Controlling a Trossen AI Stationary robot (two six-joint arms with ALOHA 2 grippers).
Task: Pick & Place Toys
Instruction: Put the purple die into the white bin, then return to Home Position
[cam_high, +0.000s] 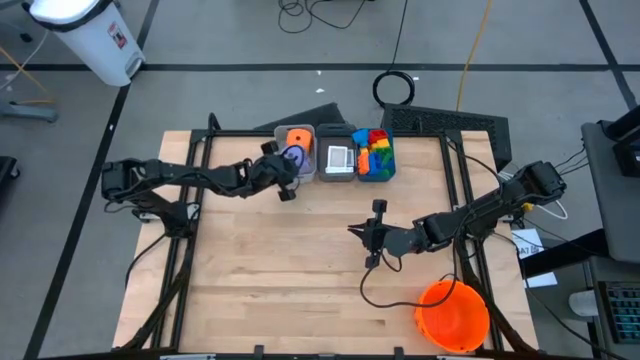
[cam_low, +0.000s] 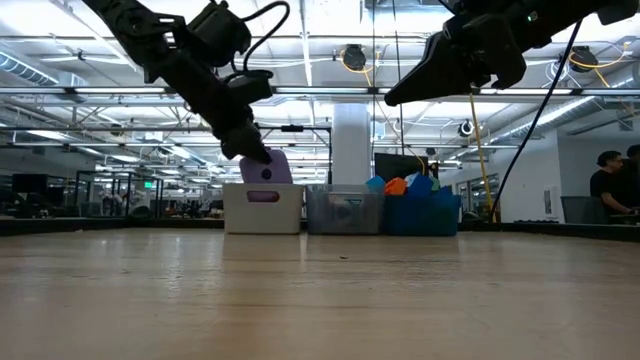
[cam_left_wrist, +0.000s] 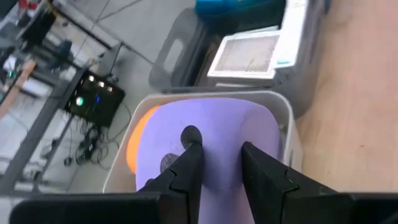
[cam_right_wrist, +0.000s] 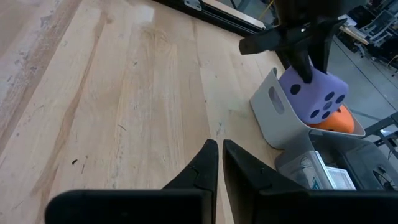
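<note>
A large open lab or workshop hall was shown. Exposed ceiling pipes and strip lights (cam_low: 300, 45), rows of distant workstations and a seated person (cam_low: 608, 190) were seen behind the wooden table (cam_high: 300, 260), and loose cables (cam_high: 395, 88) lay on the taped concrete floor.

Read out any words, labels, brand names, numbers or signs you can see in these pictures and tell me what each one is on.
No text can be read in any view.
White bin on the floor: a red and black label, too small to read.
White cards in the middle bin: faint print, too blurred to read.
Papers beside the table: too small to read.
Purple die, held by the left tool: only dots, no numbers.
</note>
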